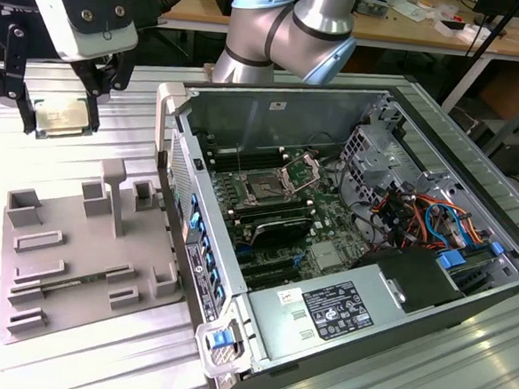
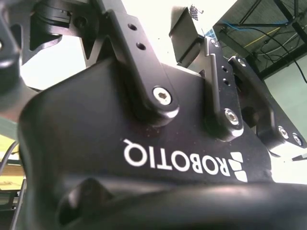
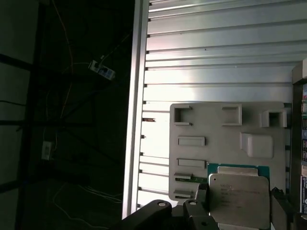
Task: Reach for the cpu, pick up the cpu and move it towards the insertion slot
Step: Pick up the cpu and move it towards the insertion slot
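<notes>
The cpu point(image 1: 64, 117), a flat square chip with a silvery top, hangs in the air at the exterior view's upper left, above the slatted table. My gripper point(image 1: 62, 109) is shut on it, one black finger on each side. In the first wrist view the cpu point(image 3: 238, 199) sits between the fingers point(image 3: 202, 195), over a corner of the grey tray point(image 3: 216, 127). The insertion slot point(image 1: 264, 188), a dark-centred socket with its metal bracket point(image 1: 302, 170) hinged up, lies on the motherboard inside the open computer case, well towards the exterior view's right of the gripper. The gripper's black housing point(image 2: 120, 124) is close up in the second wrist view.
The grey tray point(image 1: 86, 254) with raised frames and posts lies on the table below the gripper. The case's near wall point(image 1: 178, 153) stands between gripper and socket. Inside are memory slots point(image 1: 244, 162), cables point(image 1: 418, 214) and a power supply point(image 1: 340, 311). The arm point(image 1: 289, 27) stands behind the case.
</notes>
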Controlling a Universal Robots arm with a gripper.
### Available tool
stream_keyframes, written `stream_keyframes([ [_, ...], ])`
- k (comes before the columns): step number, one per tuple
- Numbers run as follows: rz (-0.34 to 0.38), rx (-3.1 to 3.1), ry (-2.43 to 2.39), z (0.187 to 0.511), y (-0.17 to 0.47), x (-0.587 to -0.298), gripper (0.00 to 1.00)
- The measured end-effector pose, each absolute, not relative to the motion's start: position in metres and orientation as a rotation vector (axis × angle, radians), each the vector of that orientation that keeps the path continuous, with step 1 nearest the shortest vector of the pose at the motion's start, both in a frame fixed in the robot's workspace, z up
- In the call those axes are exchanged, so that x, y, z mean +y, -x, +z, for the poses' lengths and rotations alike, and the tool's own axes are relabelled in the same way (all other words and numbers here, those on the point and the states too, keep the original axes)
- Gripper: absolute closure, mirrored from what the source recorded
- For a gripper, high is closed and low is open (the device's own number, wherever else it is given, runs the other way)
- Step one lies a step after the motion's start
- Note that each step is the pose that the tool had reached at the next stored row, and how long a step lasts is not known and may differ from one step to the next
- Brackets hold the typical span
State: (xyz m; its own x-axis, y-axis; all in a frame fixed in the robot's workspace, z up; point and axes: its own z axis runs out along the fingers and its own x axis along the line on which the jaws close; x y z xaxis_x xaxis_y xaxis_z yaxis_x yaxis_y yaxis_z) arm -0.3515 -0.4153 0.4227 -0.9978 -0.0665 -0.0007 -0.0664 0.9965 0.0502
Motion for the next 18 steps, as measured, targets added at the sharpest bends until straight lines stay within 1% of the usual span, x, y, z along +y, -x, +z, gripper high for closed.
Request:
stream_keyframes([
  [18, -0.080, -3.138, -0.105, 0.423, 0.338, -0.415, 0.45],
])
